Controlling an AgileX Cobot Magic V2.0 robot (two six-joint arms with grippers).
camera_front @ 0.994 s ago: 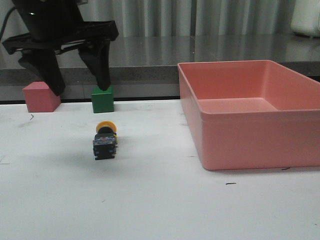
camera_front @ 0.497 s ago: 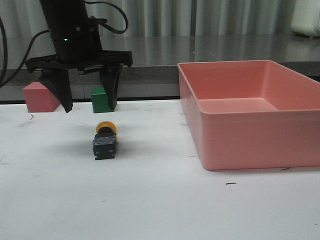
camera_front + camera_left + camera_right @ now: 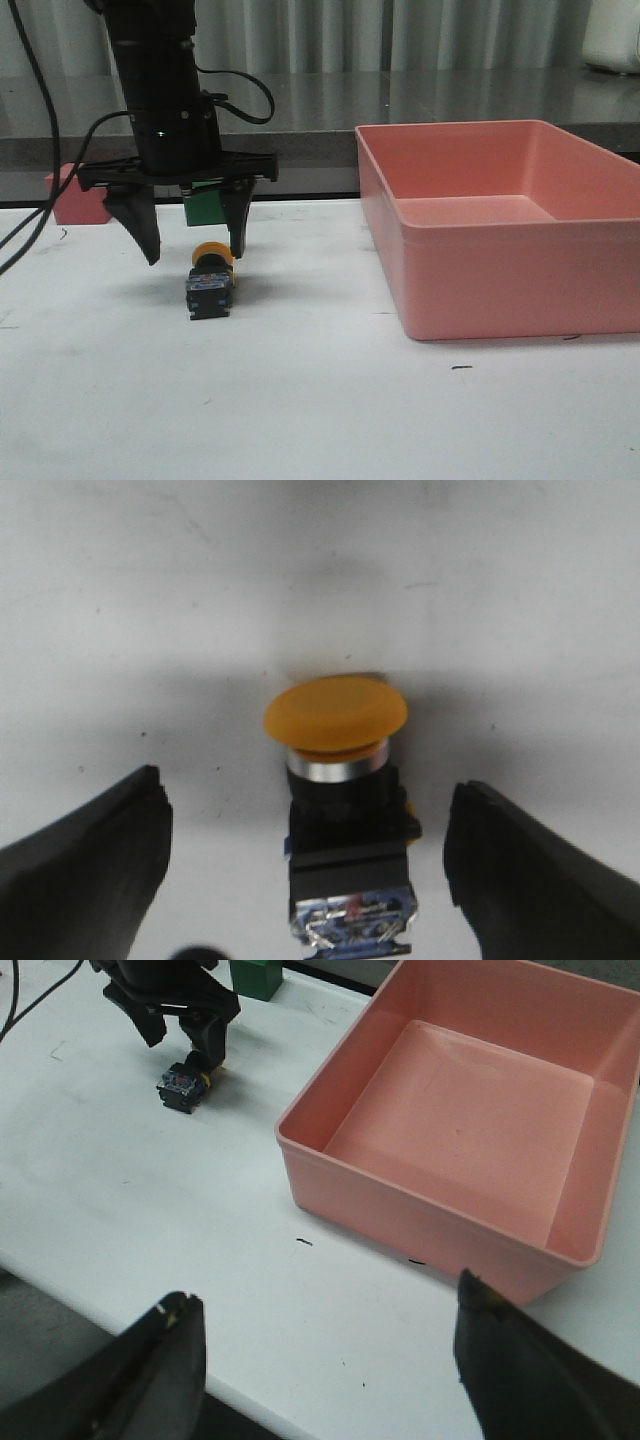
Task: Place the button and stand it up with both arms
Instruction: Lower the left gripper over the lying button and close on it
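Yellow cap pointing away from the robot, the button (image 3: 210, 282) lies on its side on the white table (image 3: 300, 400), left of the pink bin (image 3: 500, 225). Left gripper (image 3: 192, 248) hangs over its cap end, fingers (image 3: 85, 875) spread wide. From the wrist, the button sits midway between them, touching neither. Right gripper (image 3: 325, 1365) is also spread, well apart near the bin. Green cube (image 3: 205, 208) sits behind.

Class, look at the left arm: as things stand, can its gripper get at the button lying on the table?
Probably yes. The open left gripper hangs just over the button, a finger on either side, nothing between.
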